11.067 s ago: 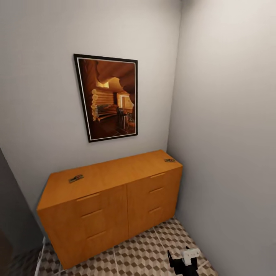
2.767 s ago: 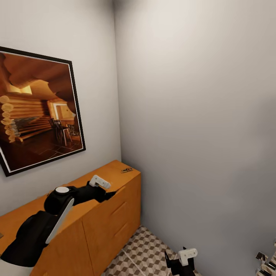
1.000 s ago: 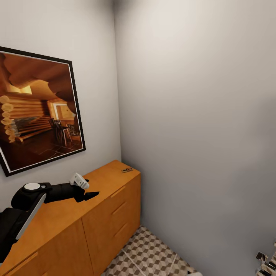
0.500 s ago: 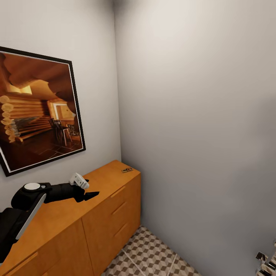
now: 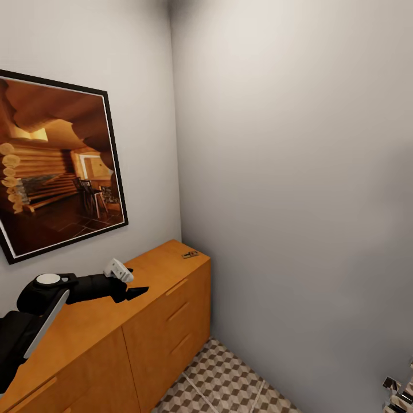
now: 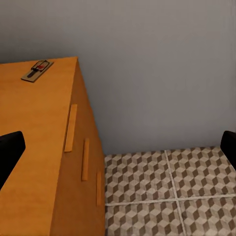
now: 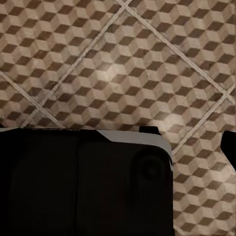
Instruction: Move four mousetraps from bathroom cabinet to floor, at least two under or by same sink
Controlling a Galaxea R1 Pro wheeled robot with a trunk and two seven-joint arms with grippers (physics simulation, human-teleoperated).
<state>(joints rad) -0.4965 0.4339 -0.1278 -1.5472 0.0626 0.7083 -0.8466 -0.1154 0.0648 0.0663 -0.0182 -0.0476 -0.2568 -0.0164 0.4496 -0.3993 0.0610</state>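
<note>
One mousetrap (image 5: 189, 254) lies at the far corner of the orange-brown cabinet (image 5: 103, 327), by the side wall. In the left wrist view this mousetrap (image 6: 37, 70) shows a red mark and dark metal on the cabinet top (image 6: 34, 113). My left gripper (image 5: 136, 287) hovers over the cabinet top, well short of the trap. It is open, with nothing between its fingertips (image 6: 10, 147), which stand at the picture's two edges. My right gripper (image 7: 118, 147) hangs low over the bathroom floor (image 7: 123, 64), one fingertip (image 7: 229, 146) showing at the edge.
A framed picture (image 5: 54, 166) hangs above the cabinet. Grey walls meet in a corner right behind the trap. Cube-pattern floor (image 5: 229, 378) runs along the cabinet's drawers (image 6: 71, 128). A chrome fitting (image 5: 398, 391) sits at the lower right. A black robot part (image 7: 83, 182) lies under the right wrist.
In the last second my right arm has dropped out of the head view's lower edge. Since 2.8 s ago my left arm has drawn back, away from the trap.
</note>
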